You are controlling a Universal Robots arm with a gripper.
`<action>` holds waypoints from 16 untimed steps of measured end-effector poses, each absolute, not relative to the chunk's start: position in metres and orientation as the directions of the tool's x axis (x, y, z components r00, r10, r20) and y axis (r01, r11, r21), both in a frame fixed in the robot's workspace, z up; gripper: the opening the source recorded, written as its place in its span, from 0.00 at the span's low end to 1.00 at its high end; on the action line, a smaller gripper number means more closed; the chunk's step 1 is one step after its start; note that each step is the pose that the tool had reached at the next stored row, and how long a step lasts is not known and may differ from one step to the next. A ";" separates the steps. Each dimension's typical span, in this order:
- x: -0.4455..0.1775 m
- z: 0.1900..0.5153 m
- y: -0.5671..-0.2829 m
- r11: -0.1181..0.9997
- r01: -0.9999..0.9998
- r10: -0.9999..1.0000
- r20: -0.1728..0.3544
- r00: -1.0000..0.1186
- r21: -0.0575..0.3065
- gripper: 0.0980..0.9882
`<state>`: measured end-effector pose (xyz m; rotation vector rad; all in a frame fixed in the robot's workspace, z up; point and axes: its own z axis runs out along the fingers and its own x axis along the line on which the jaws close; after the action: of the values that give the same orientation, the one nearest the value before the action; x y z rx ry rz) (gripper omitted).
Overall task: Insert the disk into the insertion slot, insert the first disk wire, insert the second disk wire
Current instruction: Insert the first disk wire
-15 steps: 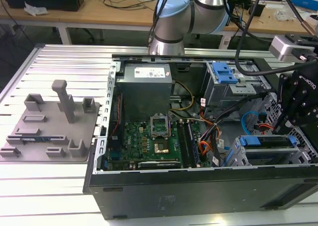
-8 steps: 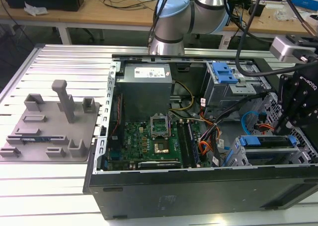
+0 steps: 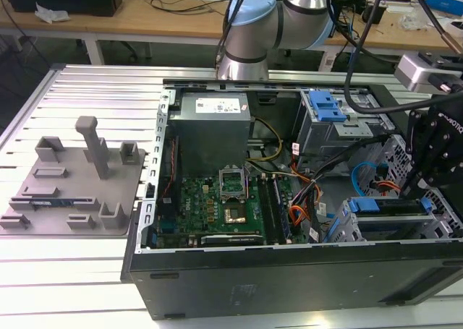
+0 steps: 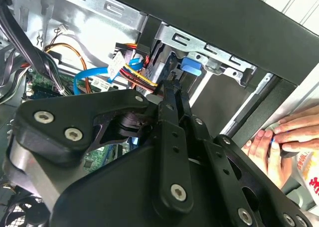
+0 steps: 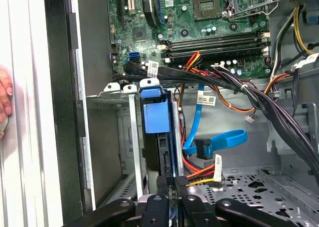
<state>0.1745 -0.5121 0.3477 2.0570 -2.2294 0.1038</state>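
Note:
The disk, seen by its bright blue carrier, sits edge-on inside the insertion slot, a low grey perforated cage at the case's front corner. In the exterior view the blue carrier shows at the cage mouth, under my black gripper. My gripper is shut on a black connector with red, yellow and black wires, right at the disk's rear edge. A blue flat cable with its black plug hangs loose beside it. In the second wrist view the gripper has its fingers pressed together near those coloured wires.
The open case holds a green motherboard, a grey power supply, a taller bay with a blue latch and a thick black cable bundle. A person's hand rests outside the case wall. A grey fixture plate lies at the exterior view's left.

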 end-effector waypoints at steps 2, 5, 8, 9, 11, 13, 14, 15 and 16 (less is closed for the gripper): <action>0.175 0.348 -0.512 0.082 -0.996 -0.989 0.124 -0.078 0.022 0.08; 0.174 0.347 -0.512 0.082 -0.996 -0.989 0.124 -0.078 0.022 0.08; 0.174 0.346 -0.512 0.082 -0.996 -0.989 0.124 -0.078 0.022 0.08; 0.174 0.346 -0.512 0.082 -0.996 -0.989 0.124 -0.078 0.022 0.08; 0.174 0.345 -0.512 0.082 -0.996 -0.989 0.124 -0.078 0.022 0.08; 0.174 0.344 -0.512 0.082 -0.996 -0.989 0.124 -0.078 0.022 0.08; 0.174 0.344 -0.512 0.082 -0.996 -0.989 0.124 -0.078 0.022 0.08; 0.174 0.343 -0.512 0.082 -0.996 -0.989 0.124 -0.078 0.022 0.08; 0.175 0.343 -0.512 0.082 -0.996 -0.989 0.124 -0.078 0.022 0.08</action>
<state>0.1745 -0.5121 0.3430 2.0571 -2.2294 0.1037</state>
